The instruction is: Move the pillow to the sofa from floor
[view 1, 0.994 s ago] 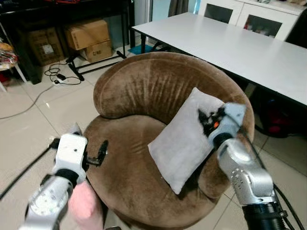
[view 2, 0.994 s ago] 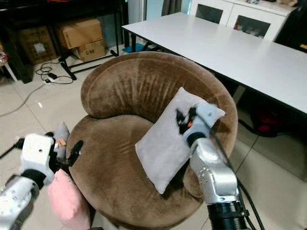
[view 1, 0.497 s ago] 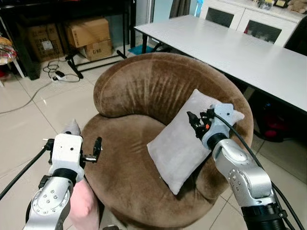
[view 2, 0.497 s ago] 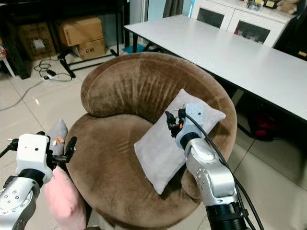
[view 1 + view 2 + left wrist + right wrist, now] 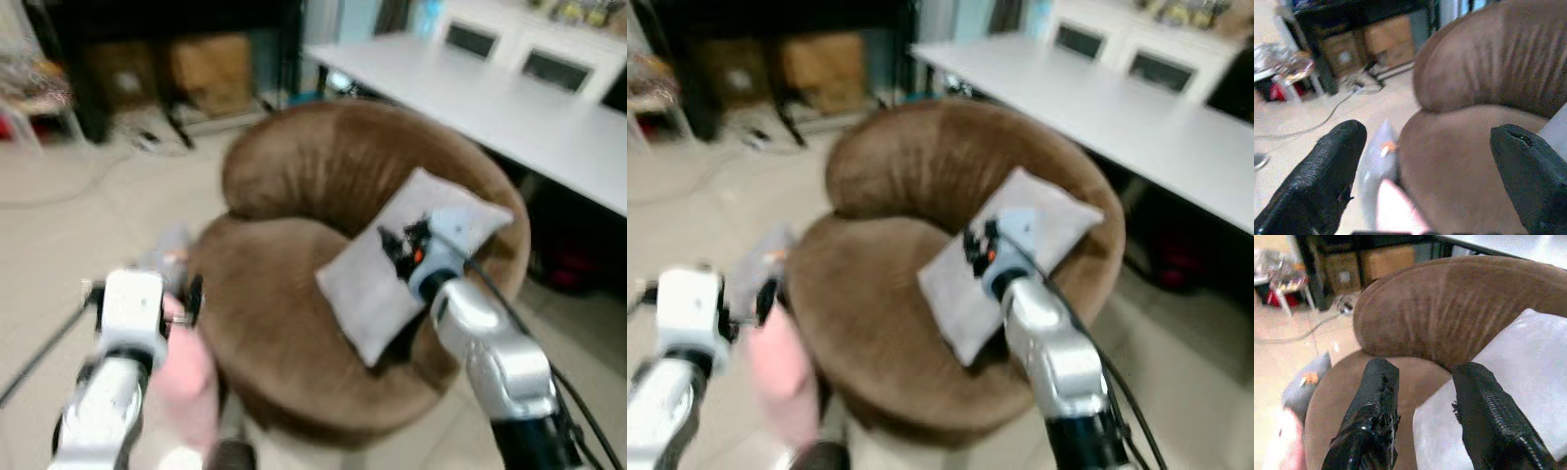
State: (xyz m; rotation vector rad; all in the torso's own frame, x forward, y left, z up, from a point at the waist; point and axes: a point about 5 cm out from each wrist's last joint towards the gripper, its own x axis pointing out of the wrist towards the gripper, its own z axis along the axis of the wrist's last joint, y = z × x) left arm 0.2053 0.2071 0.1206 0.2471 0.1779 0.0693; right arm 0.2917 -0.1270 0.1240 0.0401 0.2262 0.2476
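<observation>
A grey pillow leans on the seat and right armrest of the round brown sofa. My right gripper hovers in front of the pillow's middle, open, with nothing between its fingers. The pillow's face lies beside them. My left gripper is open by the sofa's left front edge, above a pink pillow and a small grey pillow on the floor. Both eye views are blurred.
A long white table stands behind and right of the sofa. Cardboard boxes sit under a dark shelf at the back left, with cables on the tiled floor nearby.
The whole picture has shifted and blurred, so the camera moved. My right gripper came off the pillow's upper right corner and now sits before its middle. The left arm moved too.
</observation>
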